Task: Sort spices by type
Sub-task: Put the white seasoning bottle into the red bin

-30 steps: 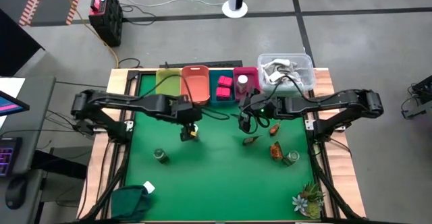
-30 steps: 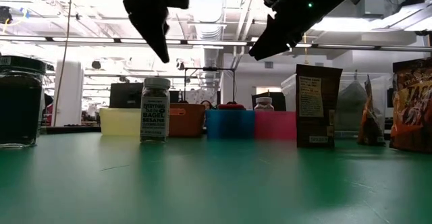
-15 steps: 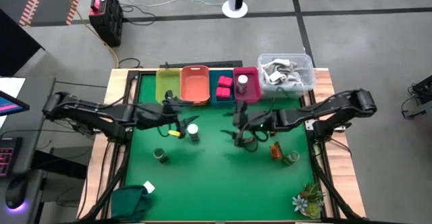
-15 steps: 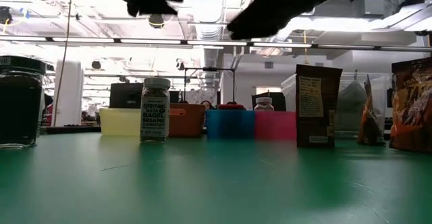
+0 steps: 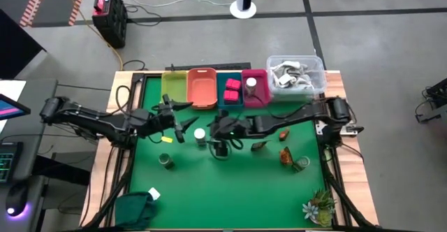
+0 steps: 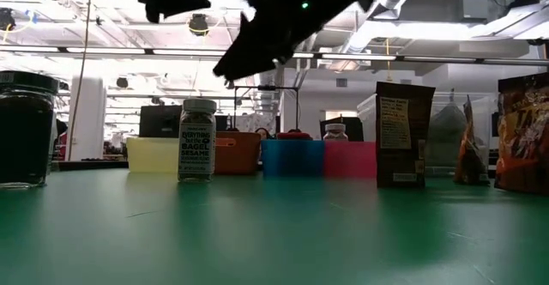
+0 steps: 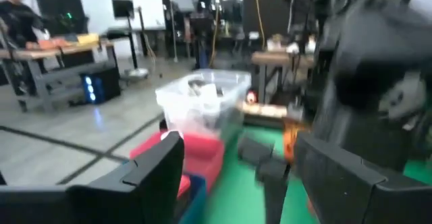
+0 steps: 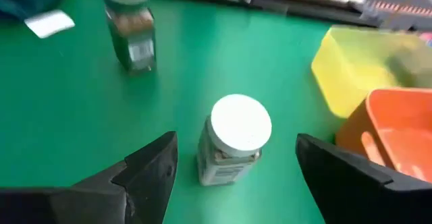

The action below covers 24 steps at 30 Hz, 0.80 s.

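A white-capped spice jar (image 5: 200,135) stands upright on the green mat, also in the low view (image 6: 197,139). My right gripper (image 5: 214,140) is open and hangs just to its right. In the right wrist view the jar (image 8: 241,121) shows between the spread fingers of my right gripper (image 8: 235,158), untouched. My left gripper (image 5: 182,119) is open, left of the jar and raised, pointing toward the bins. A dark green jar (image 5: 166,161) stands nearer the front. Brown-orange pouches (image 5: 285,155) and another jar (image 5: 300,163) stand at the right. Pink-red packets (image 5: 232,87) lie in the blue bin.
Yellow (image 5: 174,85), orange (image 5: 201,87), blue (image 5: 230,100) and pink (image 5: 255,98) bins line the far edge, the pink one holding a white-capped jar (image 5: 251,84). A clear tub (image 5: 295,75) sits beyond, a spiky plant (image 5: 320,205) near right, a teal cloth (image 5: 136,207) near left.
My left gripper has risen from above the white-capped jar and tipped up to level. My right gripper has swept from the table's right toward the left, coming in beside that jar. The jar has stayed standing where it was.
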Tool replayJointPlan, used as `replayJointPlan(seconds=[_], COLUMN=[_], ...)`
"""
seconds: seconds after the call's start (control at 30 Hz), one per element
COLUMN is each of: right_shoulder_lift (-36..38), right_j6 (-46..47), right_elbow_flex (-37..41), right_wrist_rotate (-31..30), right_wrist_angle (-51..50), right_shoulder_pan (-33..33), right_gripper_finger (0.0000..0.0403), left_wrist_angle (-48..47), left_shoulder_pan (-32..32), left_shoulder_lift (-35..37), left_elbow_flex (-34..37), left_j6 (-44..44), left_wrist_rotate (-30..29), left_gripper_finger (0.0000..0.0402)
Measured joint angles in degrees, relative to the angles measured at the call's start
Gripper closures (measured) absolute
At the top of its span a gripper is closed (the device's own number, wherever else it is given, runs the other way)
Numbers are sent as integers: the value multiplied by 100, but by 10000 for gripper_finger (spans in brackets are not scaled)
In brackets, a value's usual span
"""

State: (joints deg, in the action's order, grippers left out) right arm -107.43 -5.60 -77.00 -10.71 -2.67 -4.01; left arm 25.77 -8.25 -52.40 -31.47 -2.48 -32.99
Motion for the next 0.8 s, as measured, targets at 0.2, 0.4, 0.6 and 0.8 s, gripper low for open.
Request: replayJointPlan(seconds=[0.2, 0.4, 0.6, 0.8], right_shoulder_lift=[-590, -1000, -1378, -1480], right_j6=[-49, -151, -560, -646], right_elbow_flex=[-846, -1522, -2120, -2182], right_wrist_rotate=[422, 1155, 1250, 1399], right_wrist_angle=[-353, -822, -1309, -1547], right_shoulder_pan=[212, 444, 495, 518], right_gripper_finger=[75, 74, 57, 41], left_wrist_angle=[-734, -1204, -1196, -1179], left_shoulder_pan=[-161, -252, -278, -278], left_shoulder_lift=[529, 871, 963, 968], left_elbow_flex=[-4, -6, 102, 103], left_j6=[-56, -100, -138, -140], left_wrist_rotate=[-3, -73, -72, -70], left_gripper_finger=[137, 137, 137, 136])
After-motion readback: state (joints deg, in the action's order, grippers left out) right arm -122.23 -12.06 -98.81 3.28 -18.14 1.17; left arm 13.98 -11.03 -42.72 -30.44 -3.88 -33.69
